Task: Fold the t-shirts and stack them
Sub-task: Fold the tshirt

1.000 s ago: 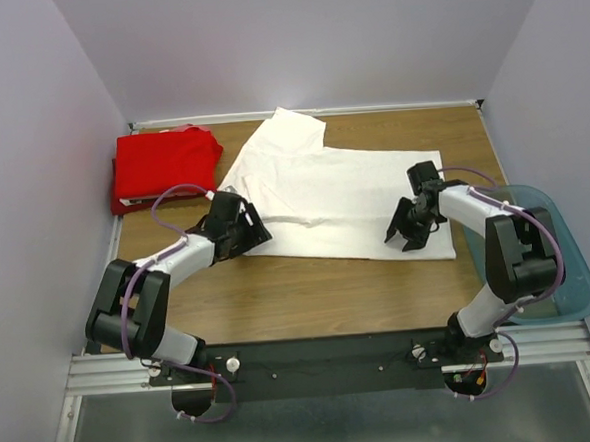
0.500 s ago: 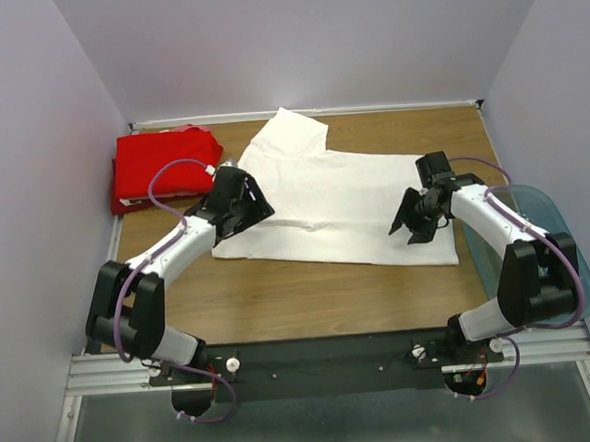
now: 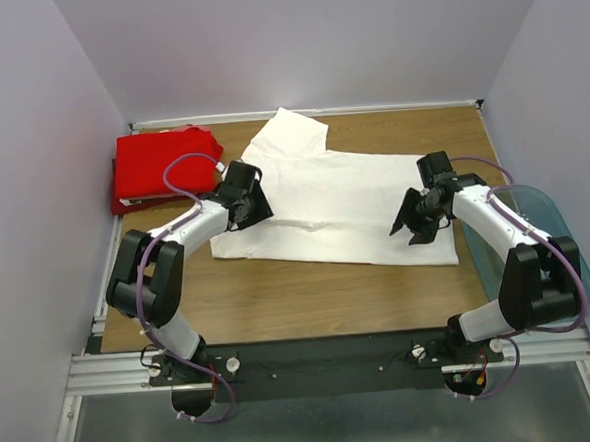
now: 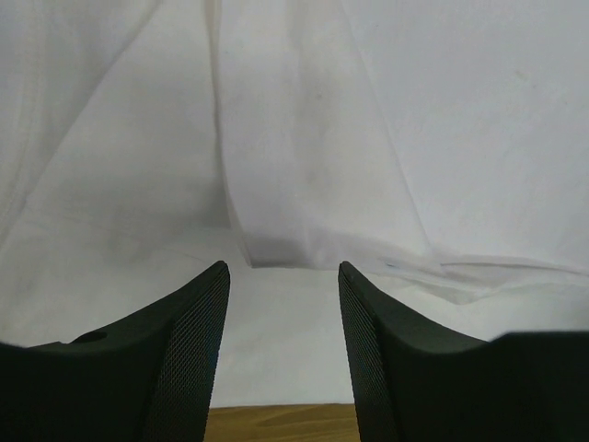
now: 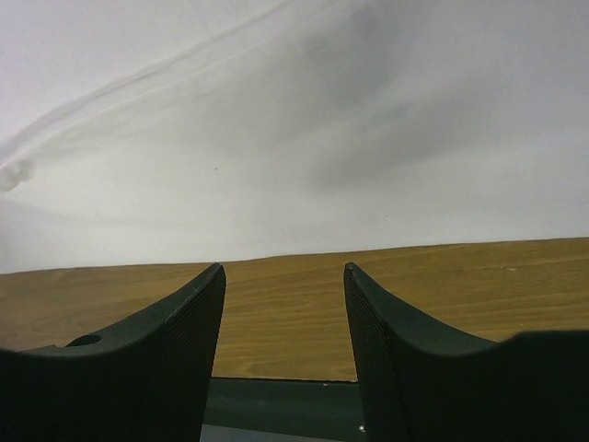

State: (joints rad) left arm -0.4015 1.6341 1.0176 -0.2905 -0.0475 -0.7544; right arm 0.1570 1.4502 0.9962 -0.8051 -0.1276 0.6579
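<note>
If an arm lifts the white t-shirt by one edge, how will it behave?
Probably floppy: the white t-shirt lies flat with soft creases, so it should sag and drape from the pinch. Likely light, since the cloth looks thin. Pushed, it would more likely bunch up than slide across the wooden table.

No readable text, label, brand or number; white t-shirt (image 3: 344,200) showing blank cloth only, red t-shirt (image 3: 161,164) folded, nothing legible on it.
</note>
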